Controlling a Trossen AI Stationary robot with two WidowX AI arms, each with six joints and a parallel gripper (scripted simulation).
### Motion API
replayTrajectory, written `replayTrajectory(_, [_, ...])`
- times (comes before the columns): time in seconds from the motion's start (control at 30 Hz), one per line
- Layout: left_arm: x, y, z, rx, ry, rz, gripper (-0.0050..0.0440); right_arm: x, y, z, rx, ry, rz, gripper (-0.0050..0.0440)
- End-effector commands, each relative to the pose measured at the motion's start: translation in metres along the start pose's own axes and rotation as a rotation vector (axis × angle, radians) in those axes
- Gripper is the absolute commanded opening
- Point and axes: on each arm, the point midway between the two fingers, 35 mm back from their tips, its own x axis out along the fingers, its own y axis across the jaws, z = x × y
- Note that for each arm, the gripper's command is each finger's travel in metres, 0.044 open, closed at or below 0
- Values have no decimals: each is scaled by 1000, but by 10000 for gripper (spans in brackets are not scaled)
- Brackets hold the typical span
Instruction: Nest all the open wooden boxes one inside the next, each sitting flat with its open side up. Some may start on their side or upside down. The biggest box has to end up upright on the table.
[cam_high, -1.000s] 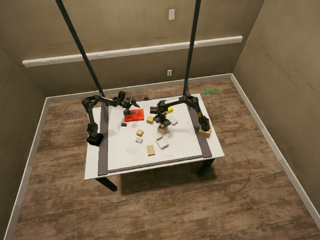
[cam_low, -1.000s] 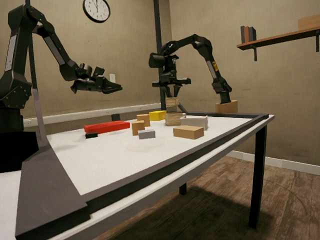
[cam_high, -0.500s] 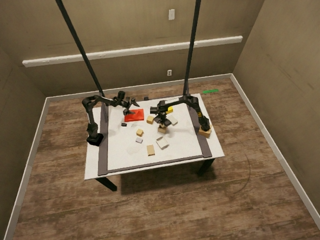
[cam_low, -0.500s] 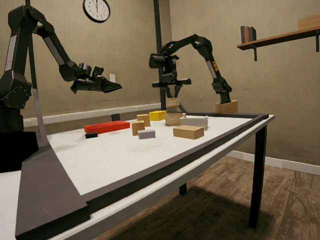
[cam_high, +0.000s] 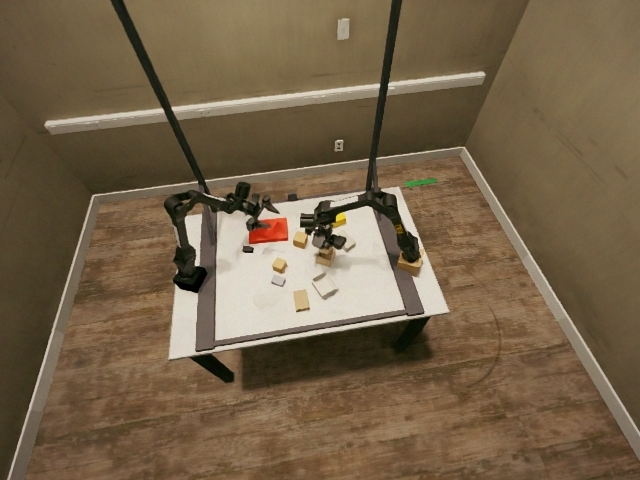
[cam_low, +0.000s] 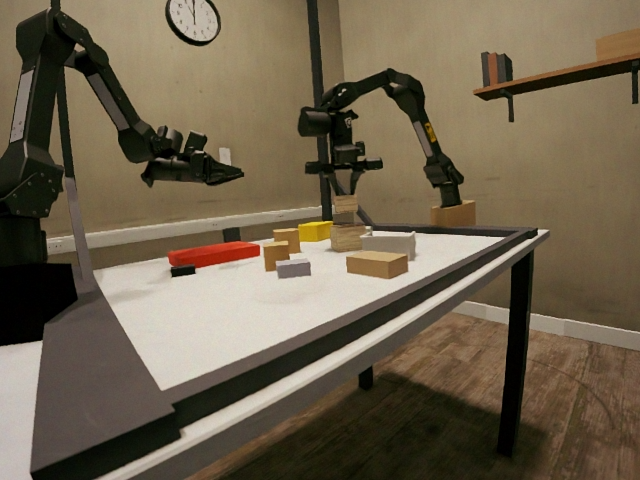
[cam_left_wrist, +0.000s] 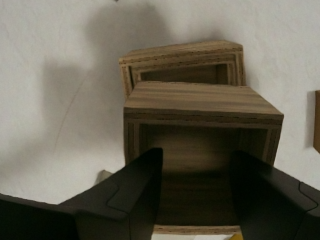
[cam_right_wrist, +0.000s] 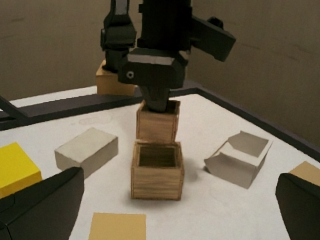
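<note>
My left gripper (cam_low: 344, 187) is shut on a small open wooden box (cam_low: 345, 203), holding it just above a larger open wooden box (cam_low: 347, 237) that stands upright on the table. In the left wrist view the small box (cam_left_wrist: 200, 127) shows its opening towards the camera, and the larger box (cam_left_wrist: 182, 63) lies partly hidden behind it. The right wrist view shows the small box (cam_right_wrist: 158, 122) hanging over the larger one (cam_right_wrist: 158, 170). My right gripper (cam_low: 227, 174) is open and empty, raised above the red block (cam_low: 213, 253). A pale open box (cam_low: 388, 242) lies on its side near the pair.
Solid tan blocks (cam_high: 300, 239) (cam_high: 279, 265) (cam_high: 301, 300), a yellow block (cam_high: 339, 220), grey blocks (cam_high: 278, 280) (cam_high: 348, 243) and a small black block (cam_high: 248, 249) are scattered on the mat. A dark raised frame (cam_high: 310, 326) borders the mat.
</note>
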Motion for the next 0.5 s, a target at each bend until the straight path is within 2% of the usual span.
replayTrajectory(0.0, [-11, 0, -1, -140, -16, -25, 206, -3, 1, 6, 18, -7, 6, 400])
replayTrajectory(0.47, [-11, 0, -1, -556, -10, -28, 206, -3, 1, 6, 18, -7, 6, 400])
